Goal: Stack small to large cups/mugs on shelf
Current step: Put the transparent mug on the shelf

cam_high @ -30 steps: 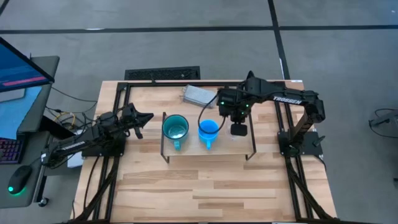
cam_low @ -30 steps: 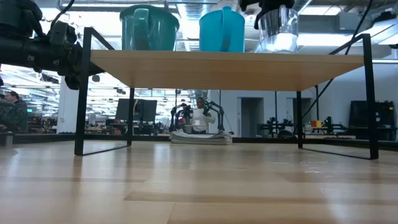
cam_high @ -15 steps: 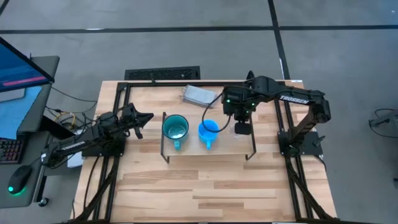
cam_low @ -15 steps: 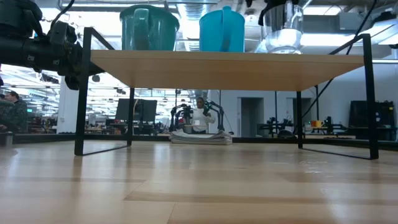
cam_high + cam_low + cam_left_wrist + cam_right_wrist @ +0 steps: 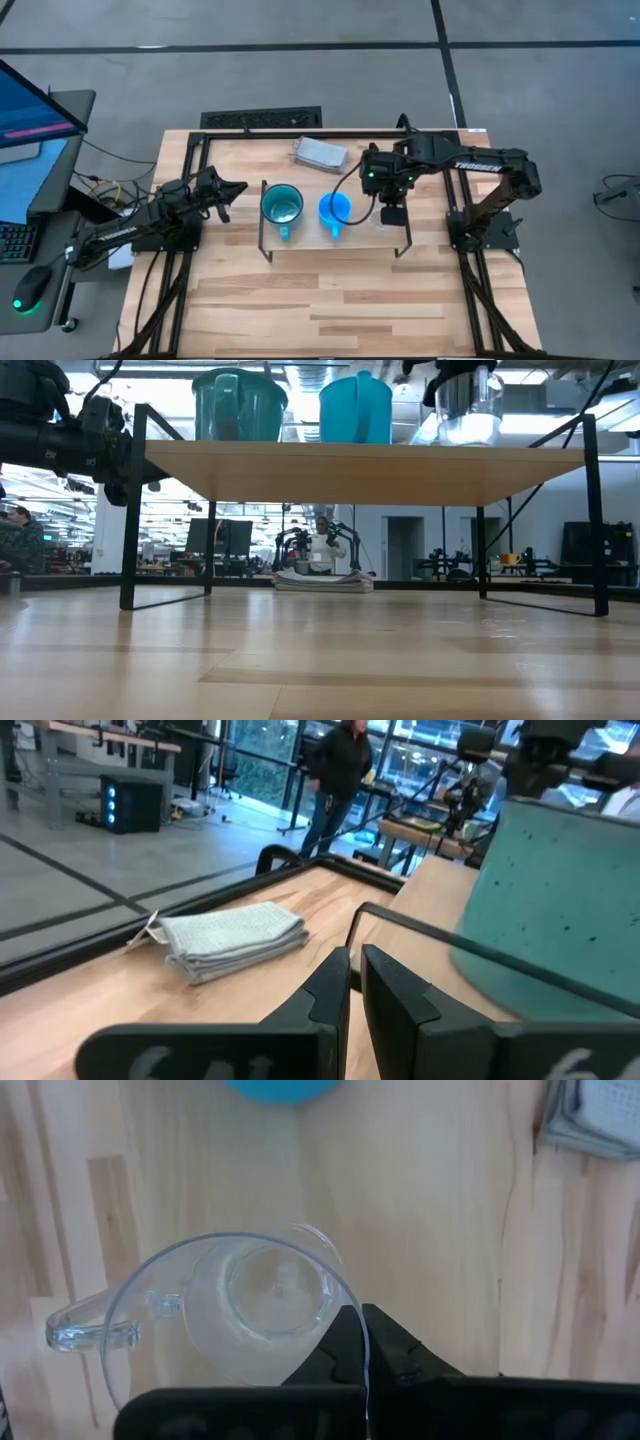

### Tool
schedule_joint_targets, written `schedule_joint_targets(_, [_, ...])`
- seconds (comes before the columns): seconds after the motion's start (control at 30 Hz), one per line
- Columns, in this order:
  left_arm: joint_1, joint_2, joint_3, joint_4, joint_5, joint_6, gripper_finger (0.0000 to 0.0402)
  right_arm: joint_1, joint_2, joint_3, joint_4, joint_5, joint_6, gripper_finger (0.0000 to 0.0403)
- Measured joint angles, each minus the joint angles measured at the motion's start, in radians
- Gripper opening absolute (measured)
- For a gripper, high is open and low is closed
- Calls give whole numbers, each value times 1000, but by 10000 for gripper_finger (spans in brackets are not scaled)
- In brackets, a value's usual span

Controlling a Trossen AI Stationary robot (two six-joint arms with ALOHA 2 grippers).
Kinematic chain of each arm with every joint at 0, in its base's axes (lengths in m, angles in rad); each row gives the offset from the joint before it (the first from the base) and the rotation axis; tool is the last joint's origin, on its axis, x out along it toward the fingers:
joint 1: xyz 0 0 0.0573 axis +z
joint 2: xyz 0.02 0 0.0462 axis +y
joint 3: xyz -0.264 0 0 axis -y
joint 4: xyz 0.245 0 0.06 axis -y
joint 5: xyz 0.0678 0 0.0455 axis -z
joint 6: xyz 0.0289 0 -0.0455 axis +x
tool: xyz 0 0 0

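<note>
From table height, the bare wooden tabletop [image 5: 320,660] lies nearest, and the shelf [image 5: 370,470] stands over it on thin dark wire legs, its light-wood board high enough that the mugs on it are seen from below. On that board the teal mug [image 5: 240,405] sits toward one end and the blue mug [image 5: 357,408] just beside it, apart, both upright. The order runs large to small along the board, which fits the task.

The clear cup [image 5: 468,410] comes third, at the end of the row past the blue mug. The right gripper [image 5: 360,1355] comes down on it from above with its fingers clenched on the rim, one inside the wall and one outside, as the right wrist view shows. That pinch keeps the cup upright and its handle free to one side. In the low view its base appears close to the board; whether it touches cannot be told. Judging by this, the cup is being set at the small end of the row, well apart from the teal mug.

The left gripper [image 5: 355,990] waits off the shelf's teal end, fingers closed on nothing, near the teal mug.

Farther back on the table, behind the shelf, lies a folded grey cloth [image 5: 320,153], out of the way of the row.
</note>
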Motion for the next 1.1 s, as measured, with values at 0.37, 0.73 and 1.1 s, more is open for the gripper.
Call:
schedule_joint_targets(0.37, [0, 0, 0, -3, -4, 0, 19, -1, 1, 0, 6, 32, 0, 5])
schedule_joint_targets(0.73, [0, 0, 0, -4, -5, 0, 19, 21, 64, 5, -22, 40, -20, 5])
schedule_joint_targets(1.1, [0, 0, 0, -5, -2, 9, 19, 19, 60, 4, -17, 45, -7, 8])
